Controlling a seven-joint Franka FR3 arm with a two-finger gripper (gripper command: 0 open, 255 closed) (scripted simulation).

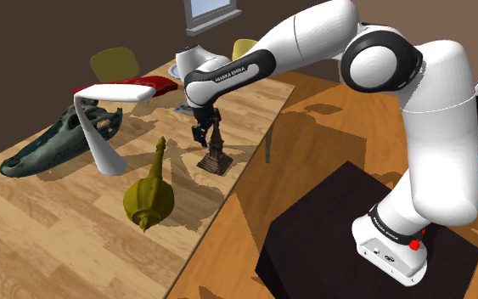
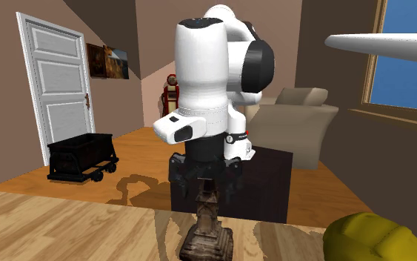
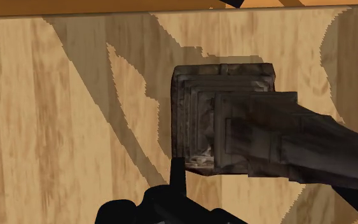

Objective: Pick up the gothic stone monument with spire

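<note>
The dark stone monument [image 1: 216,149] [image 2: 207,222] [image 3: 225,121] stands upright on the wooden table [image 1: 59,229], near the edge facing the stand. The gripper [image 1: 201,136] [image 2: 203,174] [image 3: 178,173] hangs at the spire's upper part; whether the claw is spread or pinching cannot be told. A yellow gourd-shaped object [image 1: 149,195] lies near the monument, on the shoulder view's left.

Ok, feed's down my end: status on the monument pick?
Tool low at the spire. Monument upright on the wooden table, not lifted. Yellow gourd-shaped piece nearby, apart, nothing blocking.
</note>
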